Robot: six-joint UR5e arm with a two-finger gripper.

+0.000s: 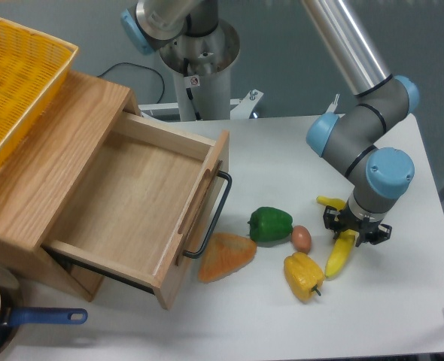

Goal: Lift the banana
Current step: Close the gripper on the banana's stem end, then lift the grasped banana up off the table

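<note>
The banana [341,254] lies on the white table [402,301] at the right, long and yellow, with its upper end showing beyond the wrist. My gripper [356,229] points straight down over the banana's upper half. One black finger stands on each side of the fruit, and the jaws are partly drawn in around it. Small gaps still seem to show beside the fruit, which rests on the table.
A yellow bell pepper [303,275], a small brown egg-like item [302,238], a green pepper [270,224] and an orange wedge [226,256] lie just left of the banana. An open wooden drawer [135,207] with a black handle fills the left side. A yellow basket [15,90] sits on top of it.
</note>
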